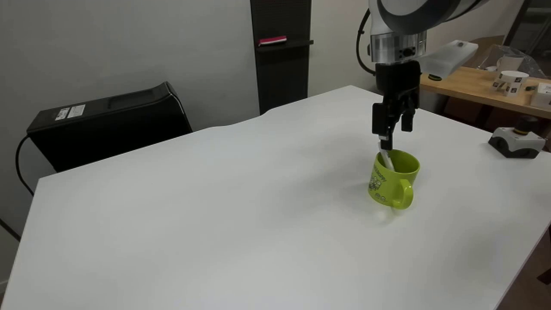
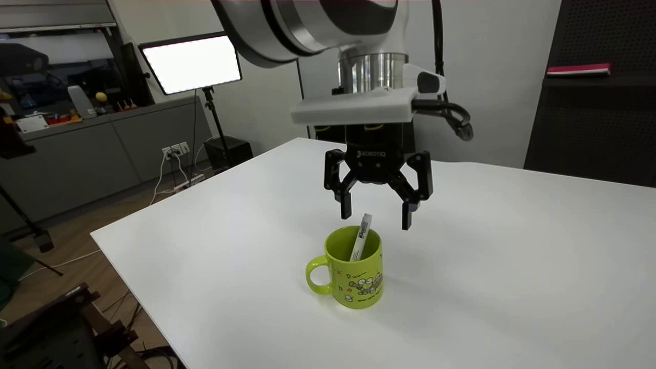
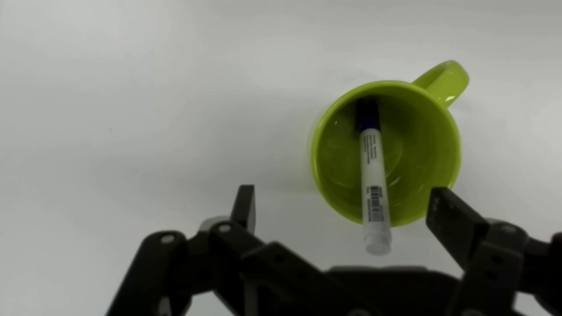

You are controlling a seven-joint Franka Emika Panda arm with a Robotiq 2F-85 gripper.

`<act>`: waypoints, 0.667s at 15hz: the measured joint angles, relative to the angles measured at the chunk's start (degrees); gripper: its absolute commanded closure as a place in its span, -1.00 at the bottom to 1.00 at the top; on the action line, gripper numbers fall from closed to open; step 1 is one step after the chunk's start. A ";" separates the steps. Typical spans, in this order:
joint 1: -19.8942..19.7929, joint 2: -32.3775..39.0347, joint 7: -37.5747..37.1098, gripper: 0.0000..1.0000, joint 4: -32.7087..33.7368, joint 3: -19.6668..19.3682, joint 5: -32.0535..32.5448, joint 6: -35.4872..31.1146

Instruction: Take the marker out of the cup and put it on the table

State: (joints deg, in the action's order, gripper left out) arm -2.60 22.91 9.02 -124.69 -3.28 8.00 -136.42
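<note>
A light green cup [image 1: 387, 187] stands upright on the white table [image 1: 206, 224]; it also shows in an exterior view [image 2: 359, 284] and the wrist view [image 3: 419, 131]. A white marker [image 2: 361, 241] leans inside it, its dark blue cap down in the cup and its white end above the rim. The marker also shows in the wrist view [image 3: 373, 175] and in an exterior view [image 1: 387, 160]. My gripper [image 2: 376, 214] is open and empty just above the cup. In the wrist view the marker's white end lies between the fingers [image 3: 342, 206], touching neither.
The cup's handle [image 3: 450, 83] points away from the gripper in the wrist view. A grey and black button box [image 1: 518, 140] stands near the table's edge. A black device [image 1: 112, 125] stands behind the table. A lit panel [image 2: 192, 64] stands beyond it.
</note>
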 measured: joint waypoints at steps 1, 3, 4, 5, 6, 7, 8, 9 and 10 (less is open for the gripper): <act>0.04 0.22 0.00 -1.00 0.02 0.00 0.01 -0.01; 0.11 0.60 -0.06 -1.00 0.08 0.00 0.05 -0.21; 0.14 0.79 -0.11 -1.00 0.10 0.00 0.09 -0.46; 0.17 0.97 -0.16 -1.00 0.10 0.00 0.12 -0.98; 0.22 1.10 -0.21 -1.00 0.10 0.00 0.12 -1.59; 0.29 1.23 -0.25 -1.00 0.10 0.00 0.12 -2.25; 0.37 1.38 -0.33 -1.00 0.10 0.00 0.12 -2.89; 0.48 1.57 -0.42 -1.00 0.10 -0.01 0.13 -3.61; 0.61 1.77 -0.55 -1.00 0.10 -0.02 0.15 -4.24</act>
State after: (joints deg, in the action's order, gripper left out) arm -1.99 24.68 8.47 -124.59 -3.30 8.15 -140.66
